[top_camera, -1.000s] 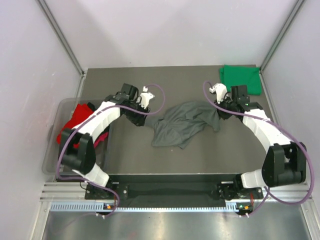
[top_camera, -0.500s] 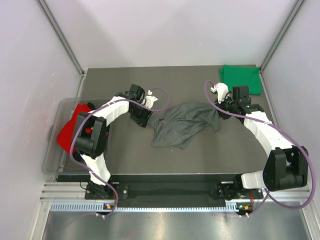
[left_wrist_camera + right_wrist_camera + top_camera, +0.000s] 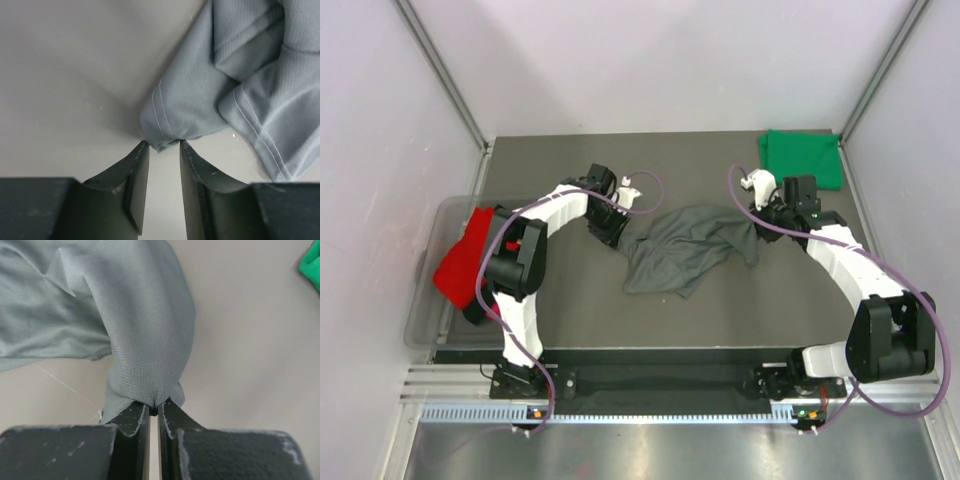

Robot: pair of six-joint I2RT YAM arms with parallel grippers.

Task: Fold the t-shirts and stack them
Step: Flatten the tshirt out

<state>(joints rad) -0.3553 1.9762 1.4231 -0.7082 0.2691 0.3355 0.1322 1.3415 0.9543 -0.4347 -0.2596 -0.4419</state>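
Now left hand (image 3: 161,148) narrower, at grey t-shirt (image 3: 235,75)

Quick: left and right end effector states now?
Left end effector: open, tips either side of a corner of the grey shirt.
Right end effector: closed, pinching a fold of the grey shirt.

Bright, even overhead light, soft shadows beside the grey shirt (image 3: 235,85); wrist views sharp, their near fingers (image 3: 132,195) dark
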